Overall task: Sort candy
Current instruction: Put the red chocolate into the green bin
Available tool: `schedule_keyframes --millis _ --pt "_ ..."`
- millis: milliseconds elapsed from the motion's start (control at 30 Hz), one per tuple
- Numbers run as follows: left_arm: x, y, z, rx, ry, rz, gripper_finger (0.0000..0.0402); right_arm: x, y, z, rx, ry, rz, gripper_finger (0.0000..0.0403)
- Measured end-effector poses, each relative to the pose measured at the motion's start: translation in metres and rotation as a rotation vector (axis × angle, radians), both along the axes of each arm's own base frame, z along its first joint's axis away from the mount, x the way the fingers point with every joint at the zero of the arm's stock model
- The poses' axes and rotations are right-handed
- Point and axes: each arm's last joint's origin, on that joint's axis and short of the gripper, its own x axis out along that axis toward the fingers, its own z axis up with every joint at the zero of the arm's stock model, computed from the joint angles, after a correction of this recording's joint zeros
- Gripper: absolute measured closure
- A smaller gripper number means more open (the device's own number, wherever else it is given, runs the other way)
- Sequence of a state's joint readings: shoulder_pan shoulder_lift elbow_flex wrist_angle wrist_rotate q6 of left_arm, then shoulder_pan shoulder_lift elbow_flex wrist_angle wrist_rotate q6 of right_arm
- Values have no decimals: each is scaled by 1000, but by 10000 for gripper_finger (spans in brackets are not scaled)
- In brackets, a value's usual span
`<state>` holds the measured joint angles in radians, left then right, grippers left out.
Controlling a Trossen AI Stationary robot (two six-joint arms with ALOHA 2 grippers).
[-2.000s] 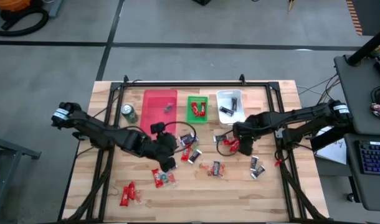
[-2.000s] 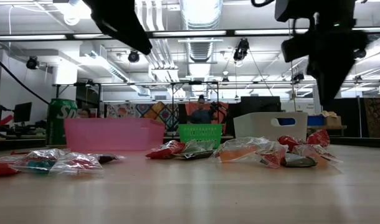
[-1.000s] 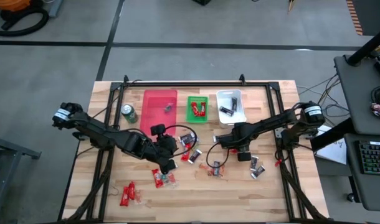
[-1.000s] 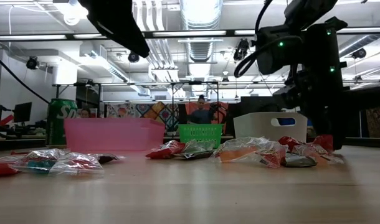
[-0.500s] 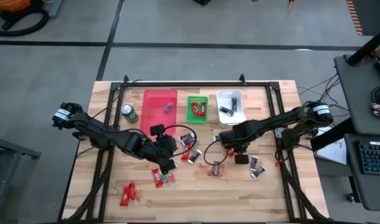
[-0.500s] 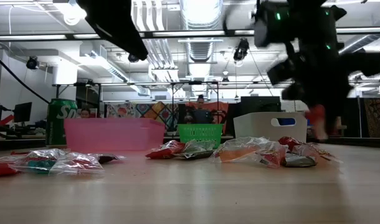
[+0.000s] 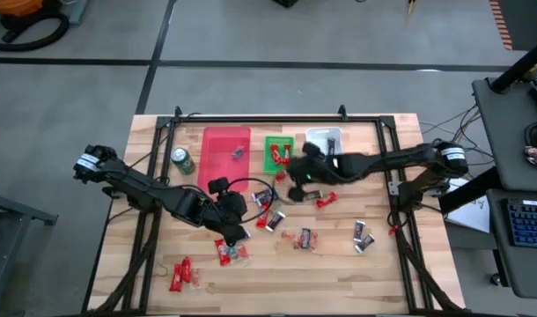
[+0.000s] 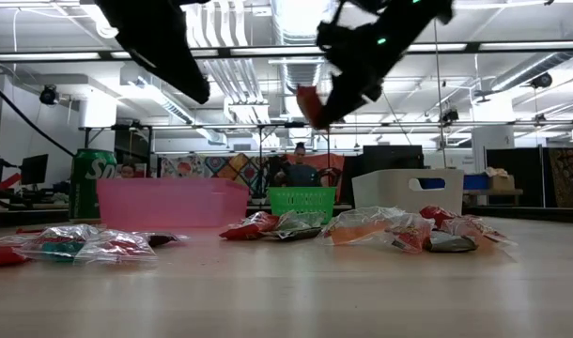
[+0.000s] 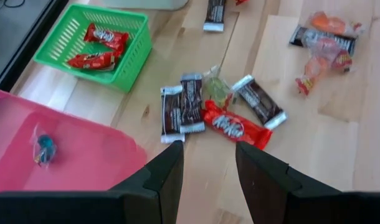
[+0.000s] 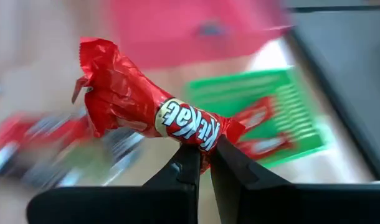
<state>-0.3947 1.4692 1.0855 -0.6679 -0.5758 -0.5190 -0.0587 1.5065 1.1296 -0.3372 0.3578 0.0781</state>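
Bench (image 7: 163,273) of pale wood carries three bins along its far side: pink bin (image 7: 226,154), green basket (image 7: 278,155), white bin (image 7: 325,145); green drink can (image 7: 181,160) stands just beside the pink bin. Right gripper (image 10: 204,167) is raised off the bench near the green basket, clenched on a red Kit Kat bar (image 10: 144,114); the bar sticks out from between the fingertips; in the low view it hangs in the air, well above the bins. Green basket already holds two red bars (image 9: 98,48); pink bin holds one small blue-wrapped sweet (image 9: 44,148); contents of the white bin cannot be made out, the right arm crossing it.

Left gripper (image 9: 207,167) hovers over mid-bench with its fingers parted and nothing between them; just ahead of it lies a cluster of dark-wrapped bars (image 9: 181,112) touching another red Kit Kat (image 9: 234,127); an orange-and-clear packet (image 9: 323,45) lies farther off.

Loose candy is scattered elsewhere on the bench: a red pair (image 7: 184,275) near the front left corner; two dark pieces (image 7: 362,237) toward the right side.
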Motion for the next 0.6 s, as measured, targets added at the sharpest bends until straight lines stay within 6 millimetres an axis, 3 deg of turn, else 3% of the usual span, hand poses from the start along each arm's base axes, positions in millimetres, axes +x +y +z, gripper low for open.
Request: schedule_keyframes --millis 133,367,600 --pt "-7 -2 0 0 21 16 271 18 -33 0 -2 -18 -102 385" --pt "-18 -7 2 4 44 30 271 38 -86 -24 36 65 -257 385" --pt "-30 -8 0 18 98 87 271 43 -116 -47 82 119 -342 359"
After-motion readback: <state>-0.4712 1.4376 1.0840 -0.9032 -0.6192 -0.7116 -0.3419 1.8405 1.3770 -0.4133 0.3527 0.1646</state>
